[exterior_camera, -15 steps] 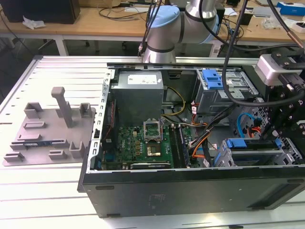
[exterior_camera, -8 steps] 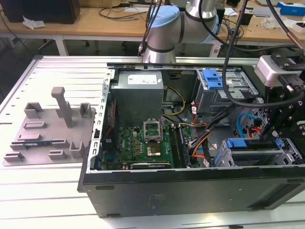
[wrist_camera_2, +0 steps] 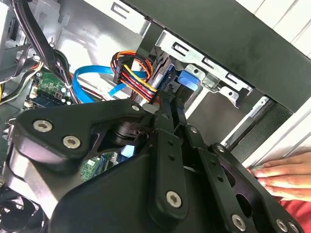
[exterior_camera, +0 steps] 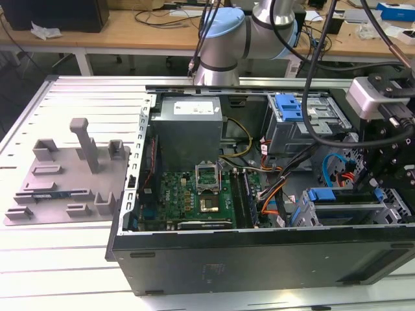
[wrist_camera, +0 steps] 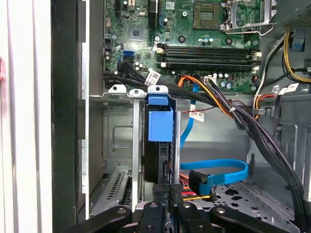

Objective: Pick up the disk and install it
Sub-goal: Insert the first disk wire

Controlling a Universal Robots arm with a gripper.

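Gripper [wrist_camera: 171, 191]: hanging inside the open computer case [exterior_camera: 259, 259], fingers nearly closed, gripping the disk.
Disk [wrist_camera: 159, 127]: sitting upright in the drive cage [wrist_camera: 116, 141], held between the fingertips.
Hand [wrist_camera_2: 282, 175]: resting beside the case.

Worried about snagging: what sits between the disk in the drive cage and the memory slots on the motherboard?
In the first wrist view, a bundle of black and orange cables crosses between the disk and the memory slots.
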